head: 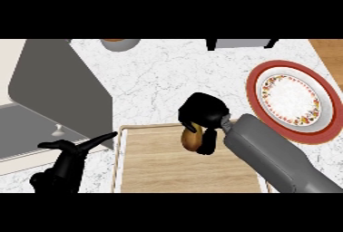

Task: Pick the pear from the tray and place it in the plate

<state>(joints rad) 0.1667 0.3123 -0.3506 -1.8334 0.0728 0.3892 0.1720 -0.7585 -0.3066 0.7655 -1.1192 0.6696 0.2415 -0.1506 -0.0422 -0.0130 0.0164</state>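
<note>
A brownish-yellow pear shows under my right hand, near the far edge of the wooden tray. The right hand's fingers curl down round the pear and hide its upper part. I cannot tell whether the pear still rests on the tray. The plate, white with a flowered band and a red rim, lies to the right of the hand on the marble counter. My left hand rests at the lower left beside the tray's left edge, its fingers straight and holding nothing.
A grey cabinet with a pale knob fills the left side. A bowl and a dark-legged object stand at the counter's far edge. A wooden surface shows at the top right.
</note>
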